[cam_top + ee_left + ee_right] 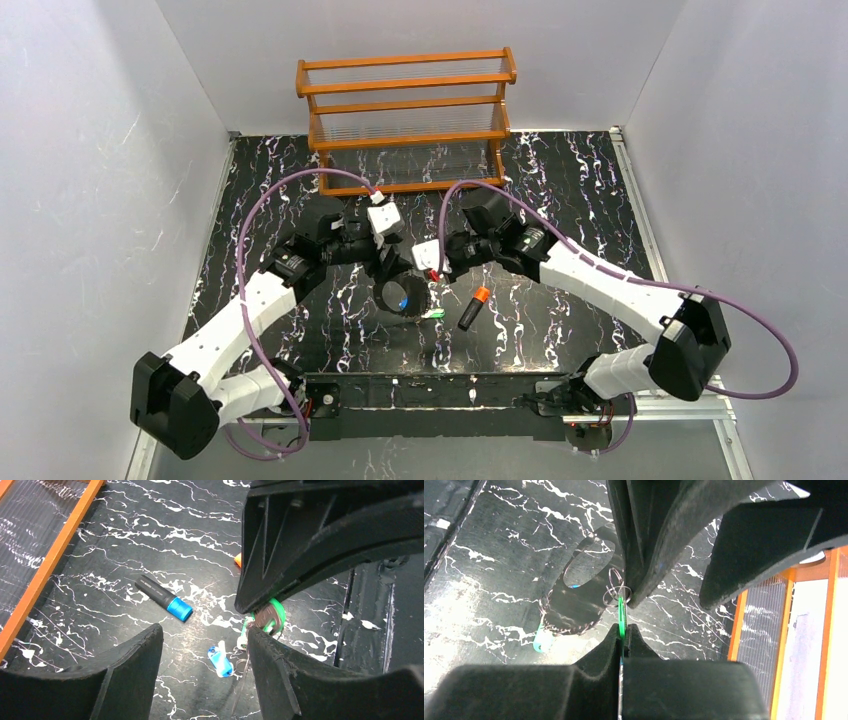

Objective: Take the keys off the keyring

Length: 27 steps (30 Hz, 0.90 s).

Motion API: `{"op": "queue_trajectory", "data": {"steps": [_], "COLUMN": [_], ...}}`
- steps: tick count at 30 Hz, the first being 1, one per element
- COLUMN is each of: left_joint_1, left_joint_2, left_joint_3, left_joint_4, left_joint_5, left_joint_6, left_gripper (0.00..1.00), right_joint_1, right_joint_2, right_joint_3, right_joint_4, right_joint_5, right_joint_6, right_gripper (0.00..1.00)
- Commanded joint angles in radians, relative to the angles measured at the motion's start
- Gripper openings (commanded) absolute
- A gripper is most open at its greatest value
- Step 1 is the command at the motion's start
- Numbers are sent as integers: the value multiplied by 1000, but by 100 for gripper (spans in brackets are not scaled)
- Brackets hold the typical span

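My right gripper (433, 268) (623, 630) is shut on a green key (621, 615), seen edge-on between its pads; it also shows in the left wrist view (274, 617). Small wire loops (614, 587) link this key to the keyring (574, 612), a wide flat ring that hangs tilted well above the table and looks dark and shiny. My left gripper (392, 278) (205, 630) is open wide, its right finger (300, 680) against the held key. A blue key (220, 660) (402, 300) and a second green key (541, 641) (434, 313) hang from the keyring.
A black marker with a blue cap (165, 599) lies on the marbled black table. A marker with an orange cap (473, 308) lies to the right of the keys. A wooden rack (405, 110) stands at the back.
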Motion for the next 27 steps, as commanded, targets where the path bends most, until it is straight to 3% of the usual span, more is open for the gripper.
{"op": "queue_trajectory", "data": {"steps": [1,13,20,23,27], "left_joint_1": [1,0,0,0,0], "left_joint_2": [-49,-26,27,51,43], "left_joint_3": [-30,-93,-115,-109,-107], "left_joint_4": [-35,87,245,250,208], "left_joint_5": [103,285,217,181,97], "left_joint_6": [7,-140,-257,-266,-244], "left_gripper": [61,60,56,45,22], "right_joint_1": [2,2,9,13,14], "right_joint_2": [-65,-118,-124,-131,-141], "right_joint_3": [-24,-82,-82,-84,-81], "right_joint_4": [97,147,140,137,125], "right_joint_5": [48,69,34,25,31], "right_joint_6": [-28,-23,-10,-4,10], "right_gripper": [1,1,1,1,1]}}
